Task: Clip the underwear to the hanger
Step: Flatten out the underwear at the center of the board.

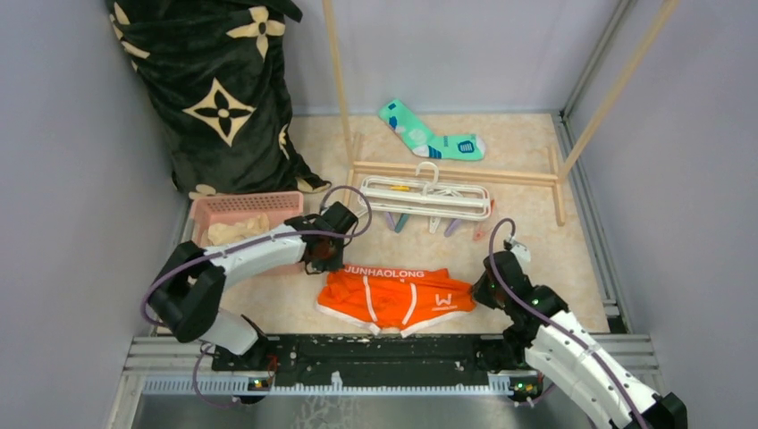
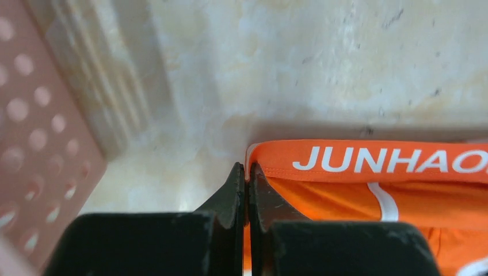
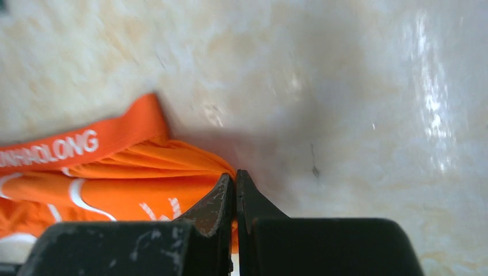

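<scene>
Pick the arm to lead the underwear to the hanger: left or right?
Left, likely. The left fingers are shut at the waistband corner of the underwear, the edge facing the hanger, so that corner can go straight to a clip. The right fingers are shut on bunched fabric below the waistband.

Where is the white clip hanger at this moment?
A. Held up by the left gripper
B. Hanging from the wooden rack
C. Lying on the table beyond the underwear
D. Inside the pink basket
C: the hanger lies flat on the table, beyond the underwear and apart from it, beside the base of the wooden rack.
</scene>
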Controlling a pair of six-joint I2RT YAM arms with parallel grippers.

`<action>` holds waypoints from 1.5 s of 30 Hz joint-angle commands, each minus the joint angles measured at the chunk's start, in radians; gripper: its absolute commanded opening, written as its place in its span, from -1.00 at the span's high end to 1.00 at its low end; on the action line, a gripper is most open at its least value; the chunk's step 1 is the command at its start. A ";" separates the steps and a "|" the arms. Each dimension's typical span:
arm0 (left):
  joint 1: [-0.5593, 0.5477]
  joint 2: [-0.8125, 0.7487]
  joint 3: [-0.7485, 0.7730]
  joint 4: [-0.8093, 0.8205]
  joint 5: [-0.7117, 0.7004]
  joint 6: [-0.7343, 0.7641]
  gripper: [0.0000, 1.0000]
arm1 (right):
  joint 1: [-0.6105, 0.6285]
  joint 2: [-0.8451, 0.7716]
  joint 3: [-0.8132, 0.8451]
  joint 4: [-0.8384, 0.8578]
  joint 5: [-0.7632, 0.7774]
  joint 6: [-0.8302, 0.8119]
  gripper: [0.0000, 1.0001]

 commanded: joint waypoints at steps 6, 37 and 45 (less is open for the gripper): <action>0.002 0.148 0.099 0.213 -0.063 0.105 0.87 | 0.003 0.013 0.080 0.158 0.276 -0.041 0.88; -0.201 0.028 -0.145 0.271 -0.013 -0.023 -0.14 | 0.313 0.433 0.178 0.281 0.263 -0.014 0.37; -0.203 0.063 -0.190 0.218 -0.018 -0.081 -0.17 | 0.379 0.440 0.111 0.239 0.244 0.105 0.37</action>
